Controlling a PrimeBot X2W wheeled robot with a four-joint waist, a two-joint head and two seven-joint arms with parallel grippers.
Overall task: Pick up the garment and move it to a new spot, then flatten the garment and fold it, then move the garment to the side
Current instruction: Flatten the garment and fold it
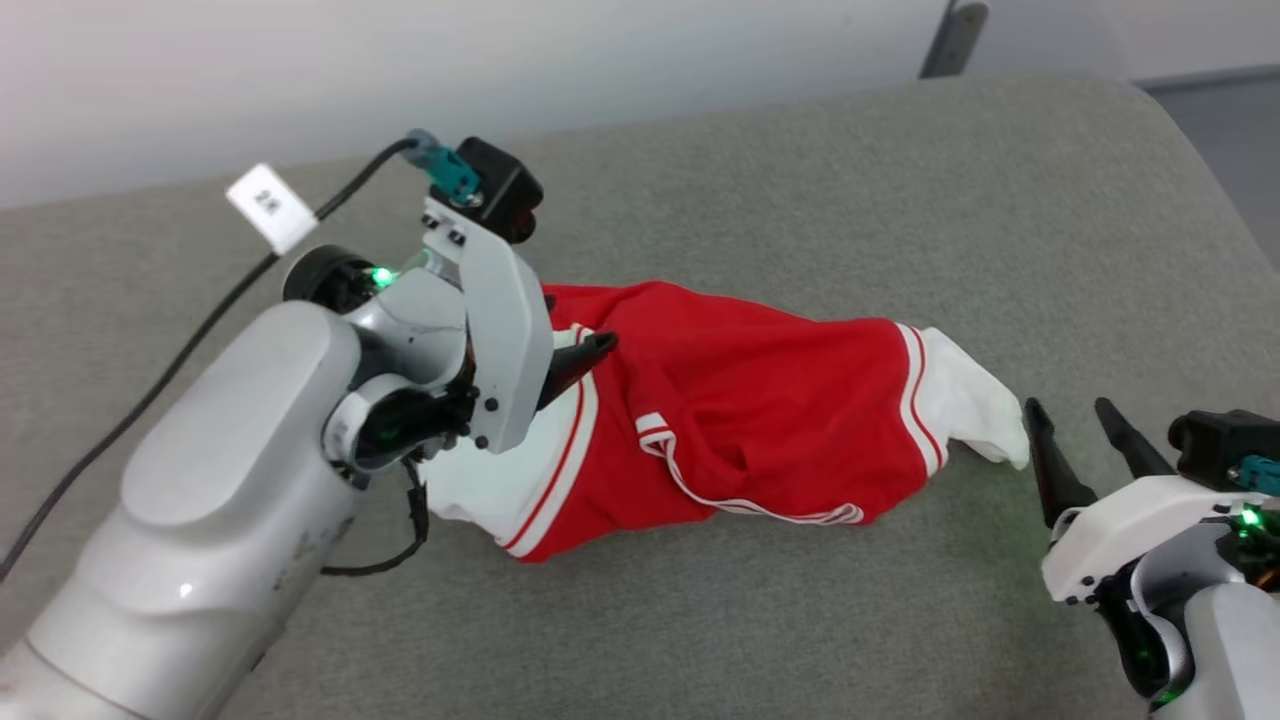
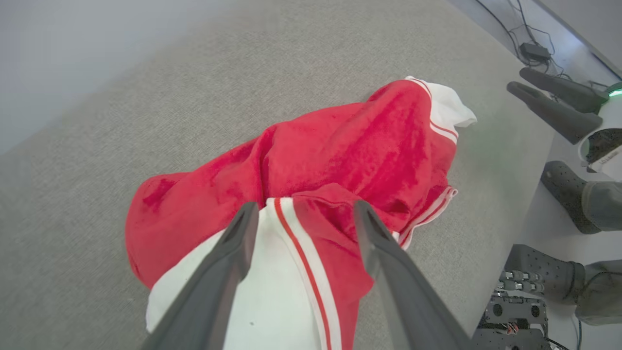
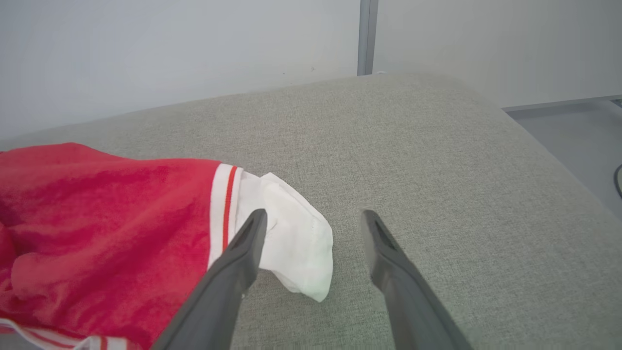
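Note:
The garment (image 1: 740, 400) lies bunched in a long heap across the grey padded surface (image 1: 800, 180); it is red, with a white sleeve at each end and red-and-white stripe trim. My left gripper (image 1: 580, 340) hovers open over the heap's left end. In the left wrist view its fingers (image 2: 306, 206) straddle the striped seam of the garment (image 2: 340, 146) and hold nothing. My right gripper (image 1: 1070, 415) stands open just right of the other white sleeve (image 1: 975, 400). In the right wrist view its left finger (image 3: 243, 253) overlaps that sleeve (image 3: 296, 243), and nothing is gripped.
A black cable with a white label (image 1: 270, 205) runs from the left wrist across the back left. The surface's rounded edge drops away at the right (image 1: 1200, 170). Beyond that edge, a person's feet in dark perforated shoes (image 2: 563, 189) stand on the floor.

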